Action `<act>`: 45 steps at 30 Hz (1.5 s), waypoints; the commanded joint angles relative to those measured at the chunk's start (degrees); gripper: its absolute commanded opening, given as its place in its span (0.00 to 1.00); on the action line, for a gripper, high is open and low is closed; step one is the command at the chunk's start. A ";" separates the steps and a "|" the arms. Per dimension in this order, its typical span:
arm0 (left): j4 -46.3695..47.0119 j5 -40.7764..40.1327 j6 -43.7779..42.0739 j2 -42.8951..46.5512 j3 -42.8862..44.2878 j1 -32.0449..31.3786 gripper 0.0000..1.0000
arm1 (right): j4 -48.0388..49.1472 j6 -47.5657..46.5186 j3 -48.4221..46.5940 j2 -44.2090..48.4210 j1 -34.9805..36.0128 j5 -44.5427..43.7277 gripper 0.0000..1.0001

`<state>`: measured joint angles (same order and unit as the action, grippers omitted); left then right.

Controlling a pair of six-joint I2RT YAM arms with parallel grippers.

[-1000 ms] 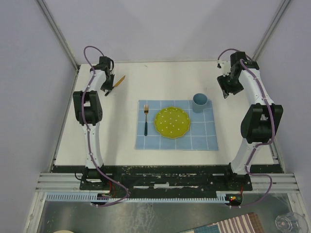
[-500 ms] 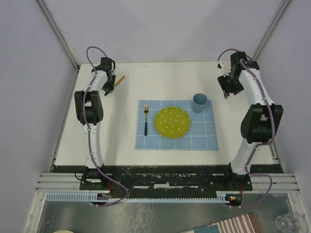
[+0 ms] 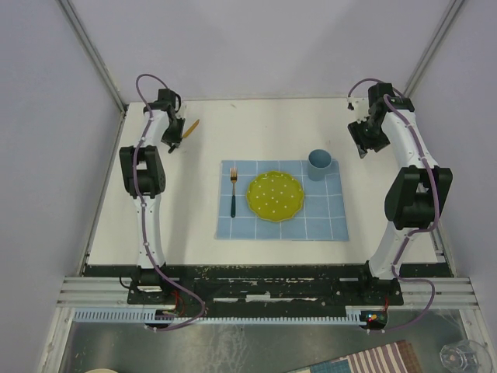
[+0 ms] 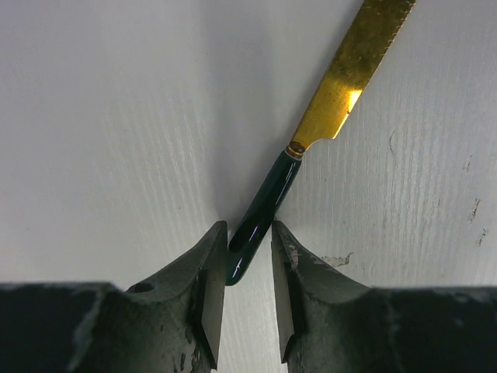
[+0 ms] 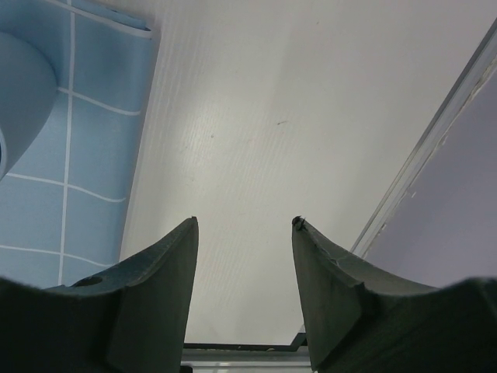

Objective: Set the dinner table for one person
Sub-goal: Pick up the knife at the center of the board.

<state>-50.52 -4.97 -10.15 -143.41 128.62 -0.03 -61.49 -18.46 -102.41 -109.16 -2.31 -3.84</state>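
Left wrist view: left fingers (image 4: 211, 260) straddle the knife's (image 4: 264, 206) dark handle by the counter's (image 3: 272, 128) far left corner; whether they pinch it, I cannot tell; right fingers (image 5: 167, 272) gape, released, over bare counter near its far right corner.

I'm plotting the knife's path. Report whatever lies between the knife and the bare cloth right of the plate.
The knife lies at the far left of the table. A straight line to that cloth crosses the yellow plate; the blue cup stands at the strip's far end. Carried above them, nothing visible blocks it.
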 commanded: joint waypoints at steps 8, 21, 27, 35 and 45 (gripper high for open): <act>-17.41 8.11 -3.60 -3.53 4.90 -0.24 0.45 | -0.38 -1.59 -0.87 3.96 -0.13 -0.82 0.61; -20.51 12.04 -3.55 -6.88 6.12 -0.24 0.03 | -0.65 -1.30 -1.91 3.99 -0.15 -0.73 0.61; -16.75 12.40 -0.67 -5.51 7.38 -0.23 0.03 | 0.00 -1.40 -0.36 5.17 -0.16 -1.66 0.61; -13.60 17.64 4.68 2.24 8.92 -1.19 0.03 | 0.24 -0.99 -0.73 4.69 -0.16 -2.57 0.60; -10.68 28.85 7.04 17.59 -4.05 -5.37 0.03 | 1.66 -0.32 0.86 4.02 -0.18 -3.85 0.60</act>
<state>-64.58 17.47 -5.78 -136.16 127.24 -3.75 -61.63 -19.33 -102.26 -106.45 -2.31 -6.00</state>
